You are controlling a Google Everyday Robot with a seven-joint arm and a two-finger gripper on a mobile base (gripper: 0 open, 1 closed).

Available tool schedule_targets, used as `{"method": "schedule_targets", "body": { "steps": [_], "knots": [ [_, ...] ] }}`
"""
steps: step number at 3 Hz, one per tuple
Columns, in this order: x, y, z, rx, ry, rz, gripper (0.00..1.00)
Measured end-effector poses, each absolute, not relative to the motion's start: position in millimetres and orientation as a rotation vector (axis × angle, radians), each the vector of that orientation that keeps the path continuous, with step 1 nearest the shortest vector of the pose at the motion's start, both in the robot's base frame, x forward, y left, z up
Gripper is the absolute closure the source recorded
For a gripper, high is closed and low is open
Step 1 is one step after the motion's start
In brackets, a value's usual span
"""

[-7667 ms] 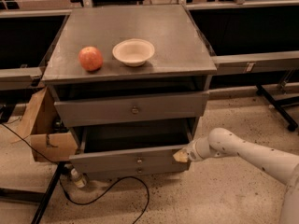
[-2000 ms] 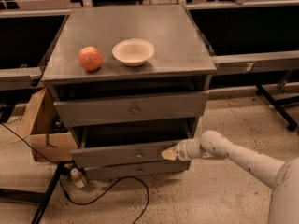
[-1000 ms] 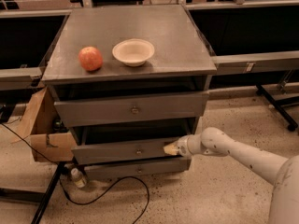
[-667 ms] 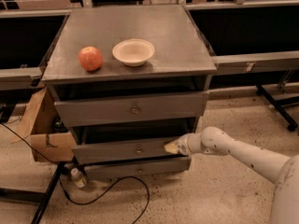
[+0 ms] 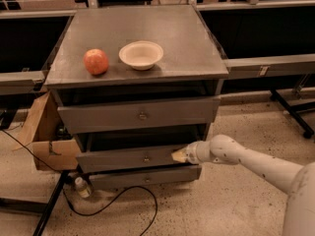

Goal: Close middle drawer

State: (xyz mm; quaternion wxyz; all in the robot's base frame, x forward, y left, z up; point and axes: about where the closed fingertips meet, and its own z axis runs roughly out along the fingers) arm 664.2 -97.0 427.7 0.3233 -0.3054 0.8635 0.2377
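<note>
Since the earliest view the wide grey metal middle drawer (image 5: pixel 123 158) has slid a good way back into the grey metal cabinet (image 5: pixel 147 28), and the robot's gripper (image 5: pixel 179 155) has followed it inward. It now rests against the right end of the drawer front. The gripper is closed (it appears only as a pale yellowish tip at the end of the white arm (image 5: pixel 246 160)). Over the last second little has shifted, so the push looks to be nearing its end.

My judgement is that the task is almost done but not finished. A dark slot shows above the drawer front, and the front seems to stand slightly proud of the lowest grey drawer front (image 5: pixel 147 177) beneath it. The middle drawer lies between that one and the taller grey top drawer (image 5: pixel 140 114), and its face is low and flat with a tiny central knob (image 5: pixel 146 158).

On the cabinet top a red apple (image 5: pixel 96 61) sits near the front left corner, with a shallow cream bowl (image 5: pixel 141 54) just beside it towards the middle.
</note>
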Motion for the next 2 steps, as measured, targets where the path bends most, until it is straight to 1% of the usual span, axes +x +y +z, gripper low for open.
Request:
{"method": "schedule_targets", "body": {
  "steps": [2],
  "knots": [
    [662.4,-94.5,429.1,-0.796,2.256,0.613,1.0]
  ]
}}
